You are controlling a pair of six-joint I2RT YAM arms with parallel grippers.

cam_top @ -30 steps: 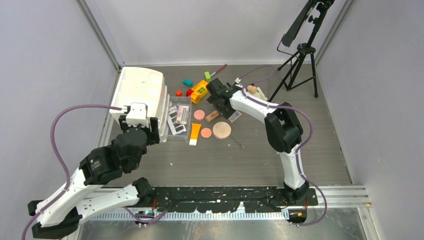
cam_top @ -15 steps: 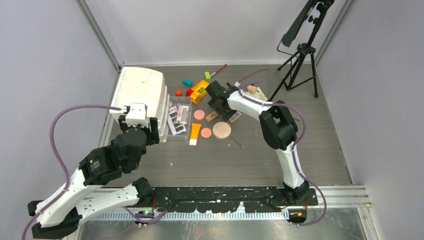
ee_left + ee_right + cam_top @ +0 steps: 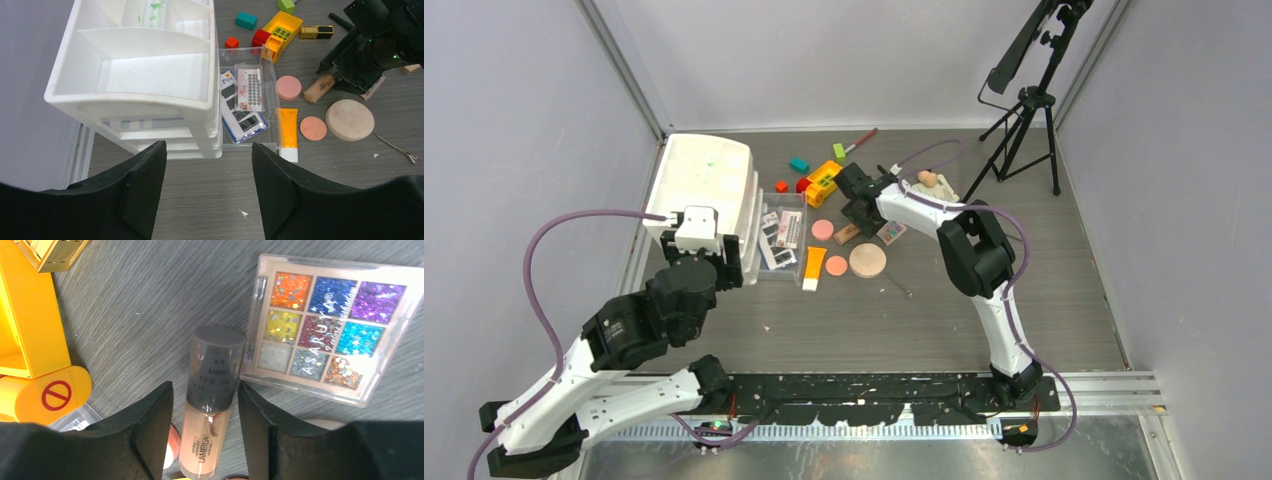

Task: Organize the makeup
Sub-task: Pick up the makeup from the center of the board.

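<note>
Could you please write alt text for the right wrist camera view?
The right gripper straddles a grey-capped beige tube lying on the table; whether the fingers touch it is unclear. A glitter eyeshadow palette lies beside it, a yellow toy on the other side.

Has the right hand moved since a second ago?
Yes: the right hand moved down slightly, toward the table, and straddles the beige tube.

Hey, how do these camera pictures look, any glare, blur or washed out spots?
Right wrist view: white glare on the clear lid of the glitter palette, print on the beige tube sharp, the right claw dark and soft-edged. Left wrist view: sharp throughout, the left claw a black silhouette. Top view: even light, faint shadows, the white drawer unit nearly washed out.
</note>
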